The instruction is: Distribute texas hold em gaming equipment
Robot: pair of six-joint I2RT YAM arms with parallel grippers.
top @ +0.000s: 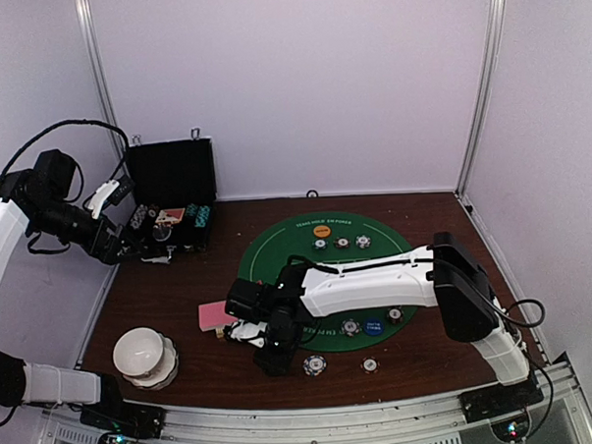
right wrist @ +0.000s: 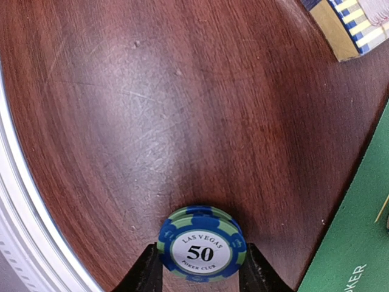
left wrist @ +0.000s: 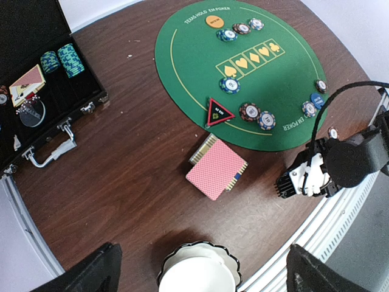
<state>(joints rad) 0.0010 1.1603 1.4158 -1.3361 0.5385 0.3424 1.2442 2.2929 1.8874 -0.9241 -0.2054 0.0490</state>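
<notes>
A blue and green striped poker chip point(right wrist: 201, 242) marked 50 lies on the brown wood, with a second rim showing under it. My right gripper point(right wrist: 199, 263) has a finger pressed to each side of it. In the top view that gripper point(top: 274, 357) points down beside the pink-backed cards point(top: 214, 315), in front of the green mat's left part, and hides the held chip. My left gripper point(left wrist: 209, 274) hangs high near the case with its fingers wide open and holds nothing. The mat carries an orange button point(left wrist: 214, 22), a blue button point(left wrist: 316, 99), a red-black triangle marker point(left wrist: 219, 112) and several chips.
The black hinged case point(top: 171, 183) stands open at the back left with chip stacks point(left wrist: 69, 59) inside. A white bowl stack point(top: 143, 353) sits at the front left. Two loose chips point(top: 314, 365) lie near the front edge, by the metal rail point(top: 314, 418).
</notes>
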